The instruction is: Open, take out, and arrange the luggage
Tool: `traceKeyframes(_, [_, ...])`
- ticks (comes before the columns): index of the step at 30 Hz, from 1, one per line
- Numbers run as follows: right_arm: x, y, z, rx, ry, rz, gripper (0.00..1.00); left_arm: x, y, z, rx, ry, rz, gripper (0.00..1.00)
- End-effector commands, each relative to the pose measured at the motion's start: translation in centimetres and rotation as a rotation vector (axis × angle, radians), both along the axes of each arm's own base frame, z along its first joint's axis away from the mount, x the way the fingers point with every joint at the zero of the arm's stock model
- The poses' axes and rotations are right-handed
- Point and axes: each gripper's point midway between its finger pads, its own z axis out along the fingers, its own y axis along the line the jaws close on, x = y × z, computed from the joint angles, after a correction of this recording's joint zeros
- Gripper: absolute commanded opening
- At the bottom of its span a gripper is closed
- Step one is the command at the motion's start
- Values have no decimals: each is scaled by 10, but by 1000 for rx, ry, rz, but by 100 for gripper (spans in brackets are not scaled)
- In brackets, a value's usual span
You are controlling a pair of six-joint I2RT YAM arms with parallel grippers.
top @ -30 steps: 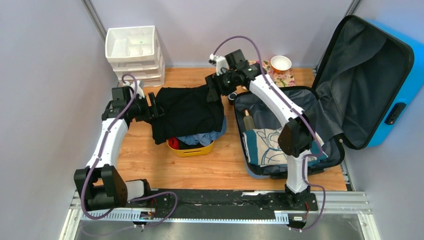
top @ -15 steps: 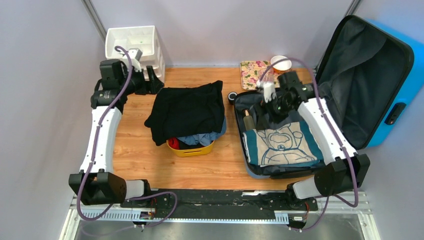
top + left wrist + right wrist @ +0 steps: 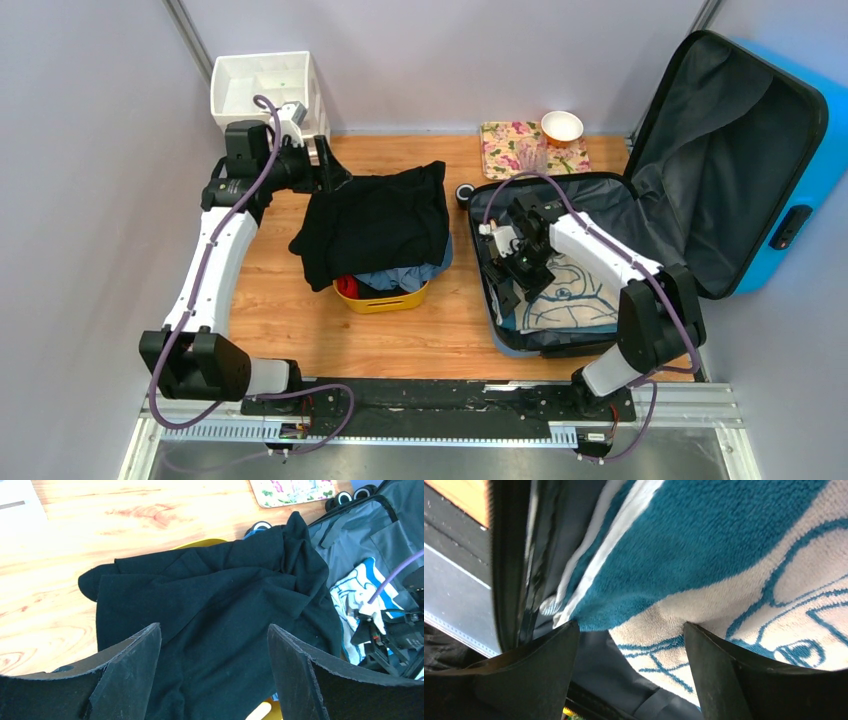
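Note:
The blue suitcase (image 3: 800, 130) lies open at the right, lid up, grey lining showing. A teal-and-white towel (image 3: 575, 300) lies folded in its lower half and fills the right wrist view (image 3: 734, 555). My right gripper (image 3: 510, 285) is open, low inside the case at the towel's left edge, its fingers (image 3: 529, 670) on either side of a fold. A black garment (image 3: 375, 225) is draped over the yellow tub (image 3: 385, 300). My left gripper (image 3: 335, 175) is open and empty, above the garment's far left corner (image 3: 210, 610).
A white drawer unit (image 3: 265, 100) stands at the back left. A floral tray (image 3: 515, 145) and a small bowl (image 3: 562, 127) sit at the back, by the suitcase. A small black wheel sticks out from the case towards the tub. A bottle lies in the case by the towel.
My right gripper has moved from the black garment across into the suitcase and down to the towel's left edge. My left gripper drew back to the drawers, then moved towards the garment.

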Motion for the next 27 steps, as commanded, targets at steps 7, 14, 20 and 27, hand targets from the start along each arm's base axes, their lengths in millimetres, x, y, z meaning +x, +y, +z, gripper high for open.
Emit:
traceKeyframes(7, [13,4,-55,-126,22,-106,81,8,1,-4,-17,-7,24,86])
traceKeyframes(14, [18,4,-54,-132,6,-119,35,9,1,-3,-25,-14,28,86])
traceKeyframes(20, [36,-1,-13,-19,-61,-146,0,8,1,-2,-21,-27,27,87])
traceKeyframes(27, [44,-22,65,120,-224,-88,0,5,-2,1,-29,-48,6,87])
